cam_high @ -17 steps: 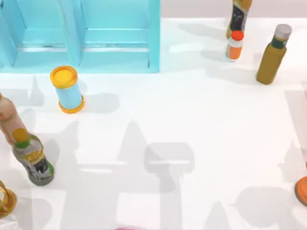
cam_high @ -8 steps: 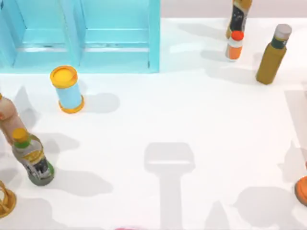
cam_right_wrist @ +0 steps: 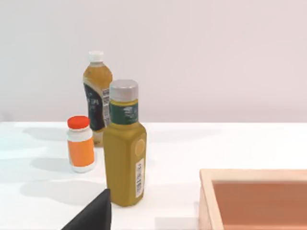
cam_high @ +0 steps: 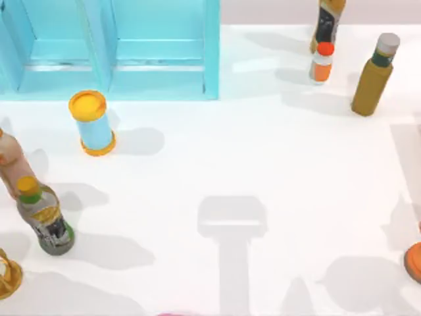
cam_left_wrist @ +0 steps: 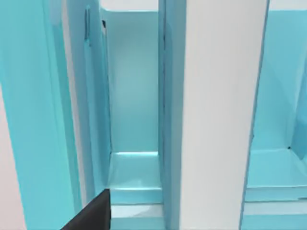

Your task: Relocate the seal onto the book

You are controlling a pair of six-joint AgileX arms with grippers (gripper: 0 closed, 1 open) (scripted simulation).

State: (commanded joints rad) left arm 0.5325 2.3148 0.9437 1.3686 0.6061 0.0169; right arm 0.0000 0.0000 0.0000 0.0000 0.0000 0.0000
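**Bench point(cam_high: 276, 164), white, top view:**
- Light-blue cabinet point(cam_high: 158, 59): far-left corner, open compartments facing the bench.
- Blue can, yellow lid point(cam_high: 92, 124): upright, just in front of the cabinet, apart from it.
- Peach bottle point(cam_high: 10, 164) and green-label bottle w/ yellow cap point(cam_high: 45, 217): left edge, close together.
- Gold item point(cam_high: 6, 276): near-left corner, cut off by the frame.
- Tea bottle, dark label point(cam_high: 327, 23) and small orange-capped bottle point(cam_high: 321, 62): far edge, right of centre, just beside each other.
- Olive bottle, grey cap point(cam_high: 373, 76): far-right corner, upright.
- Orange item point(cam_high: 414, 262): right edge, partly cut off.
- Wooden tray point(cam_right_wrist: 206, 201): near the olive bottle in the right wrist view.

**Arms:**
- Left gripper point(cam_left_wrist: 91, 215): facing the cabinet's compartments. Grip state: cannot tell.
- Right gripper point(cam_right_wrist: 91, 215): low over the bench, facing the olive bottle. Grip state: cannot tell.

**Seal, book:** place cannot tell.
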